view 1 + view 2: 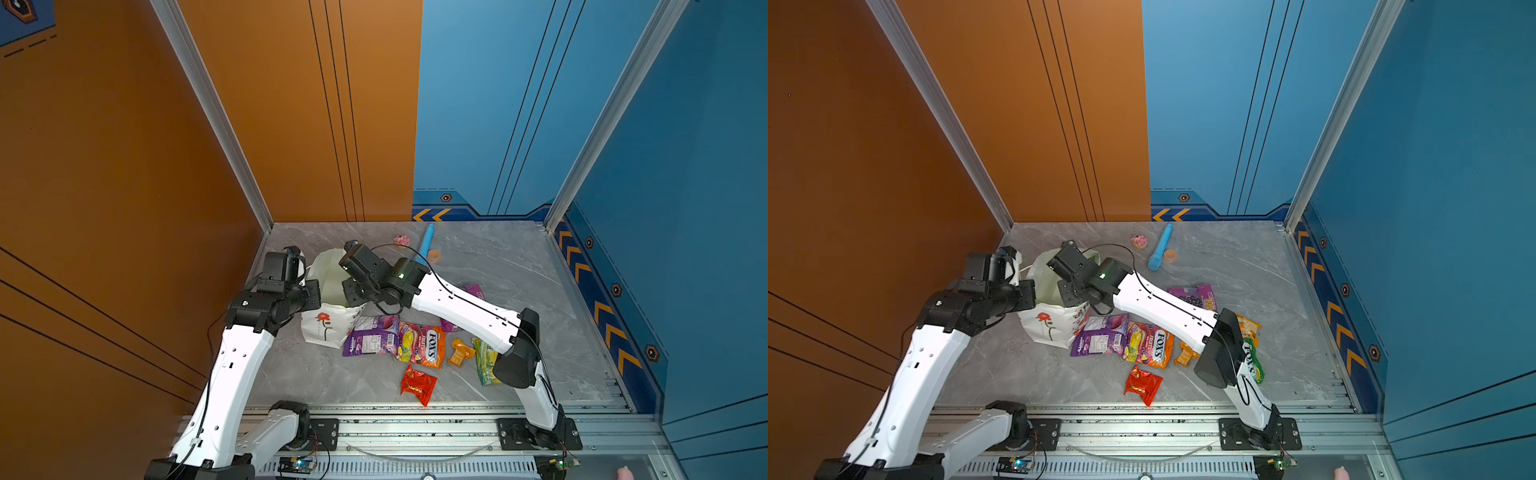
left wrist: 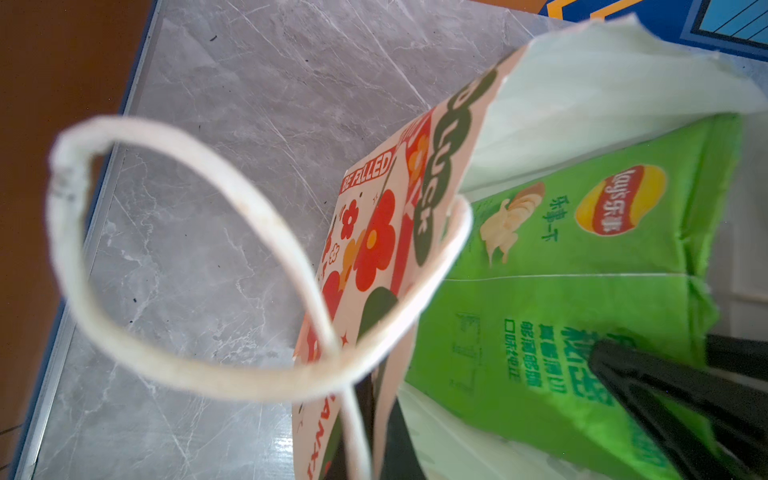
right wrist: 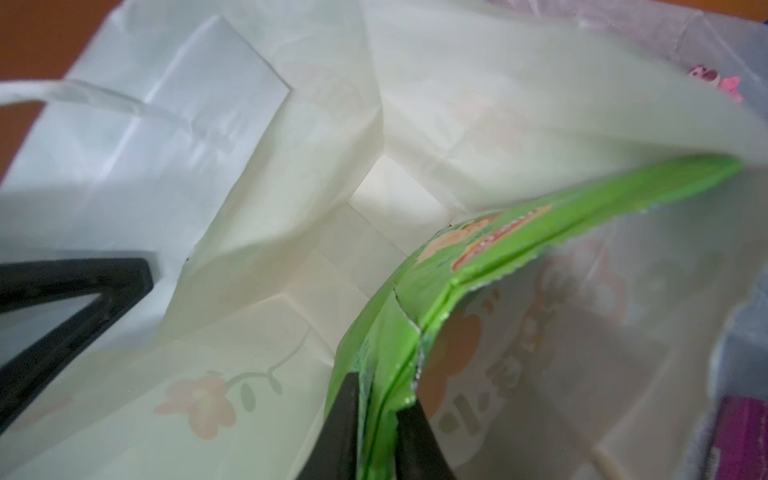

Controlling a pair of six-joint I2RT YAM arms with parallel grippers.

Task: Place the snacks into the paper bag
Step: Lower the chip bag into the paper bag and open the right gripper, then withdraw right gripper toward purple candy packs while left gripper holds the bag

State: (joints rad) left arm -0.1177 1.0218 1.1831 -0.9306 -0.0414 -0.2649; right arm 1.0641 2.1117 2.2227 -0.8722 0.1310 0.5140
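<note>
The white flowered paper bag [image 1: 328,328] [image 1: 1046,324] stands upright at the left of the table. My left gripper [image 1: 313,293] [image 2: 374,449] is shut on the bag's left rim beside a cord handle [image 2: 166,257]. My right gripper [image 1: 351,293] [image 3: 376,436] reaches down into the bag's mouth, its fingers pinching the edge of the large green chip bag [image 2: 561,291] [image 3: 457,257], which hangs inside the paper bag [image 3: 270,166]. On the table lie a purple pack [image 1: 372,336], an orange FOX'S bag [image 1: 422,345], a small orange packet [image 1: 460,352], a green FOX'S bag [image 1: 484,359] and a red packet [image 1: 417,384].
A second purple pack [image 1: 1192,296] lies partly under my right arm. A blue tube [image 1: 426,243], a pink toy [image 1: 401,240] and an orange ring [image 1: 435,255] sit near the back wall. An orange wall stands close on the left, a metal rail [image 1: 415,428] runs along the front.
</note>
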